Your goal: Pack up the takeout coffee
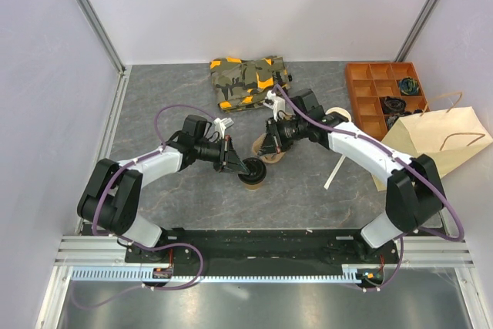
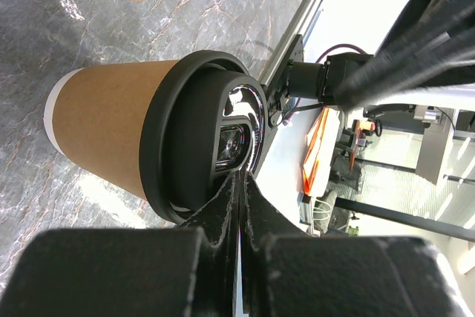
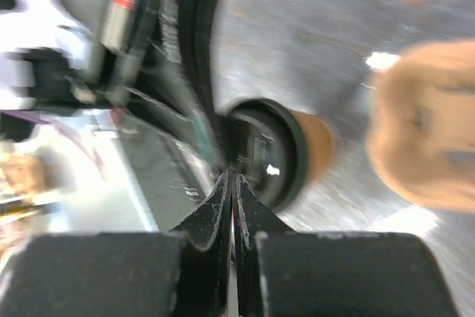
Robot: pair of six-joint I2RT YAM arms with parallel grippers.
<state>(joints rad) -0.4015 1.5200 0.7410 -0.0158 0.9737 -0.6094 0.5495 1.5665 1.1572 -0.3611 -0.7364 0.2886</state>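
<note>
Currently: cup (image 1: 253, 175) stands upright on the table, axis vertical, at 4 o'clock from the left hand (image 1: 236, 163), whose clenched, empty tips meet the lid. Right hand (image 1: 268, 146), also clenched on nothing, is at the cup's 1 o'clock, slightly farther. Bag (image 1: 439, 140) is at 3 o'clock, well apart.

Left arm (image 1: 154, 166) bent inward, elbow out; left gripper (image 1: 233, 159) points right and down, jaws pressed together. Right arm (image 1: 362, 148) mirrors it; right gripper (image 1: 271, 142) points left, jaws likewise together. Grippers near, not touching.
</note>
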